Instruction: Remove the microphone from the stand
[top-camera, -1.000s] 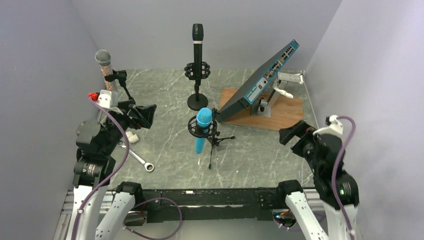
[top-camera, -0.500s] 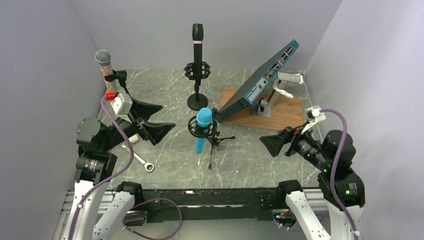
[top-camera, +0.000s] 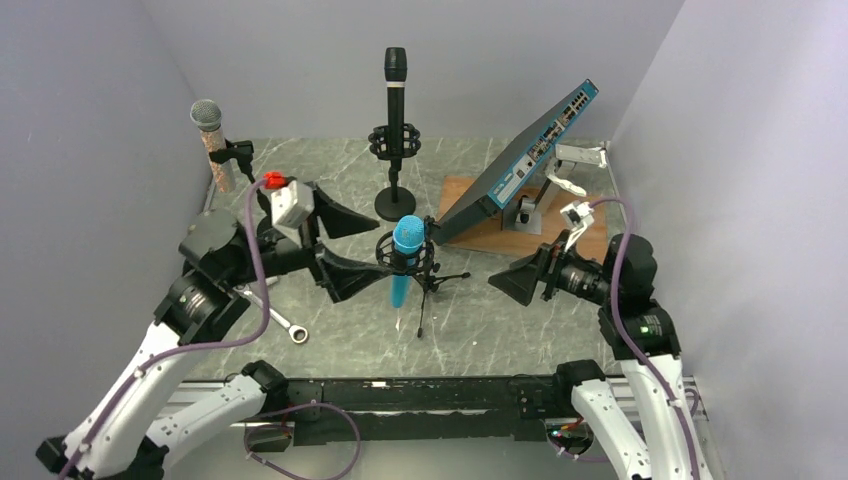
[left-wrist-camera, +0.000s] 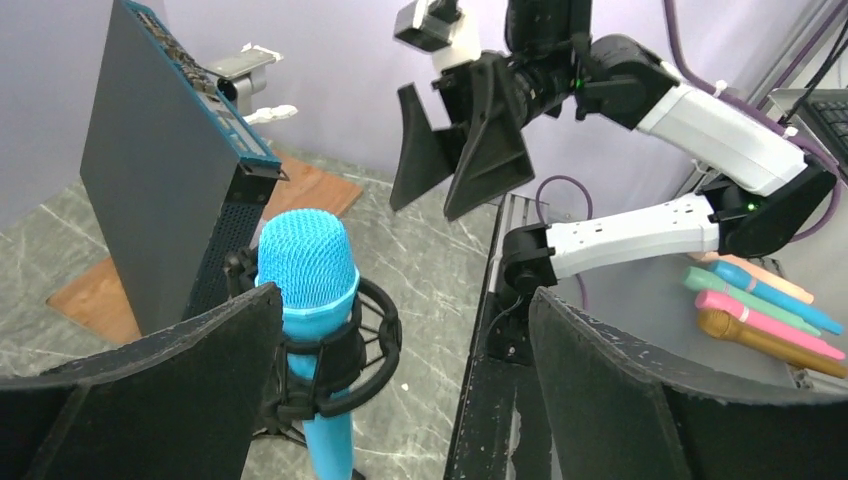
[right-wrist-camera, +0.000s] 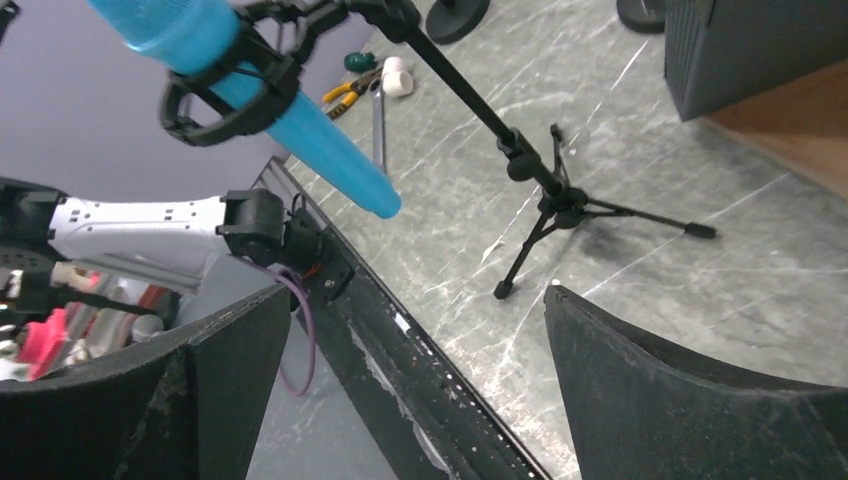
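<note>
A blue microphone sits tilted in a black shock mount on a small tripod stand at the table's middle. My left gripper is open, just left of the mount, with its jaws level with the microphone head. In the left wrist view the microphone stands by the left finger, ahead of the open left gripper. My right gripper is open and empty, right of the tripod and apart from it. In the right wrist view the microphone and tripod lie ahead of the right gripper.
A black microphone stands on a round-base stand behind. A silver microphone stands at far left. A network switch leans on a wooden board at back right. A wrench lies front left.
Both arms swung inward from the table's sides. The left gripper neared the blue microphone's mount. The right gripper moved left toward the tripod.
</note>
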